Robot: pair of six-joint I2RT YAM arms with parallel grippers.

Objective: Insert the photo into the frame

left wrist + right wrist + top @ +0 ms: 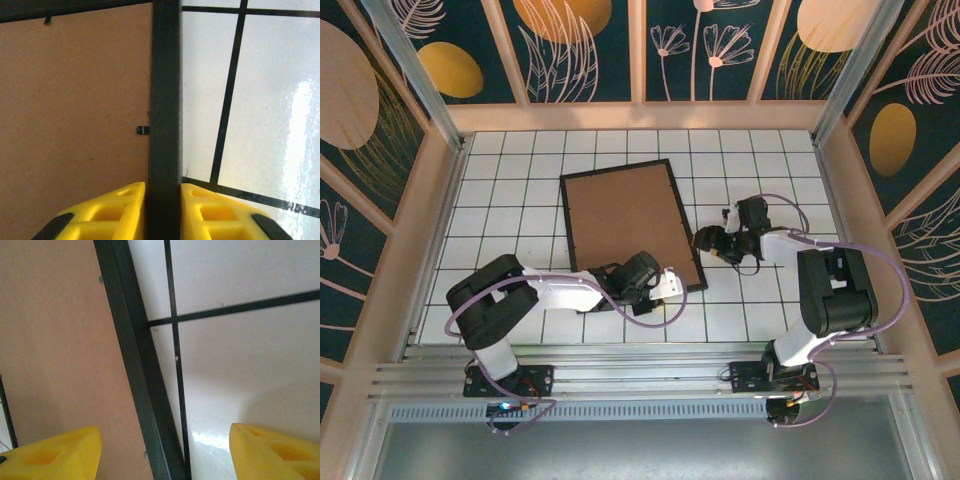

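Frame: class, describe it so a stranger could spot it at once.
On the white tiled table, look near the middle. The frame is the thin black rectangle lying flat there; unlike the brown board it surrounds, it is dark and narrow.

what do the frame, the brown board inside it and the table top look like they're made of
Frame: thin black rail with a matte, even finish, probably painted wood or plastic. Brown board: flat, dull, speckled tan surface, likely hardboard or cardboard. Table top: glossy white with black grid lines and a bright glare, maybe laminate or tile.
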